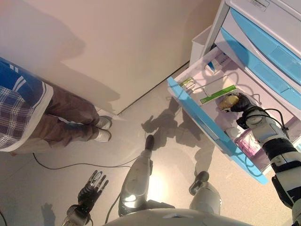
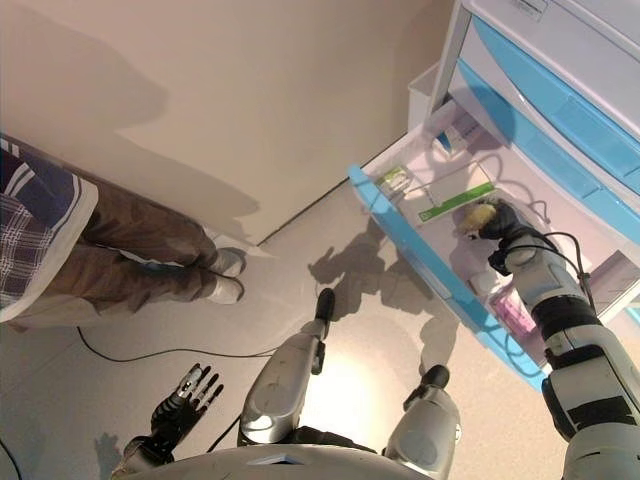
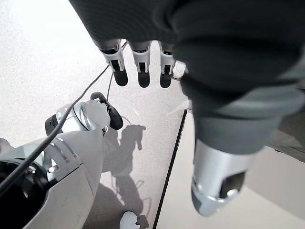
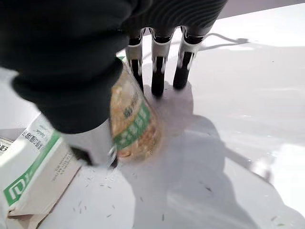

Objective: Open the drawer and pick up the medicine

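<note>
The low drawer (image 1: 197, 117) with a blue front stands pulled out of the white cabinet. My right hand (image 1: 242, 103) is inside it. A yellowish medicine packet with a green label (image 1: 227, 100) stands tilted between its thumb and fingers, as the right wrist view (image 4: 133, 119) shows; the fingertips (image 4: 158, 81) touch the drawer floor behind it. A white box with a green stripe (image 1: 217, 94) lies right beside the packet. My left hand (image 1: 91, 188) hangs open and empty well above the floor at the lower left.
More boxes lie in the drawer: a small green-labelled one (image 1: 187, 84) at its far end and a pink one (image 1: 248, 143) near my forearm. Shut blue-fronted drawers (image 1: 263, 42) sit above. A person's legs (image 1: 66, 117) stand at the left; a cable (image 1: 75, 165) crosses the floor.
</note>
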